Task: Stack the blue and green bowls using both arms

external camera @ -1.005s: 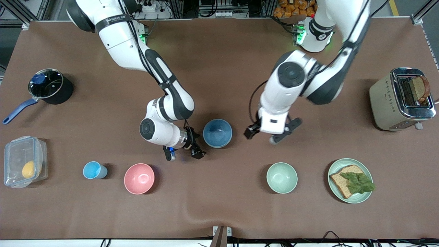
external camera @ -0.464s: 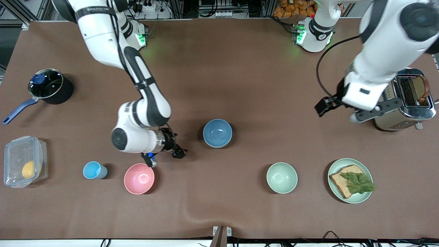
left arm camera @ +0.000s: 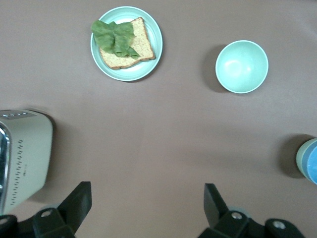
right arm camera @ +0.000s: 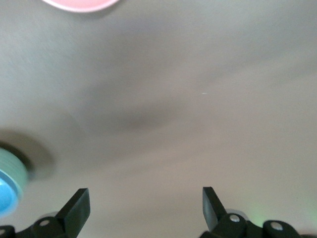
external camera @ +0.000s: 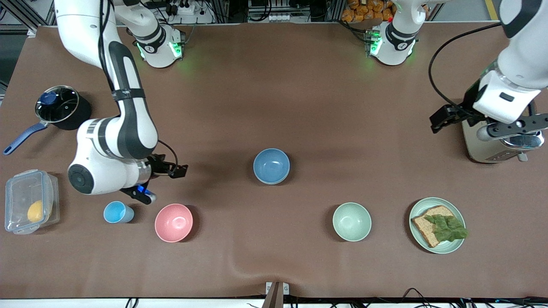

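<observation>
The blue bowl (external camera: 271,166) stands mid-table, nested inside the green bowl, which shows only as a sage rim round it. The left wrist view catches that green bowl (left arm camera: 299,157) and blue bowl (left arm camera: 312,168) at its edge. The right wrist view does too, with the green bowl (right arm camera: 16,169) round the blue bowl (right arm camera: 4,197). My left gripper (external camera: 457,130) hangs open and empty high beside the toaster, its own view showing the left gripper (left arm camera: 147,191) over bare cloth. My right gripper (external camera: 165,185) is open and empty above the table by the pink bowl, seen as the right gripper (right arm camera: 144,193).
A paler mint bowl (external camera: 352,221) and a plate (external camera: 428,201) with bread and lettuce lie nearer the camera. The toaster (external camera: 471,143) stands at the left arm's end. A pink bowl (external camera: 173,222), light-blue cup (external camera: 116,212), clear box (external camera: 30,201) and lidded pot (external camera: 62,107) are toward the right arm's end.
Both arms have pulled away from the nested bowls, each toward its own end of the table, the left one rising high. Both grippers stayed open. The bowls have not moved.
</observation>
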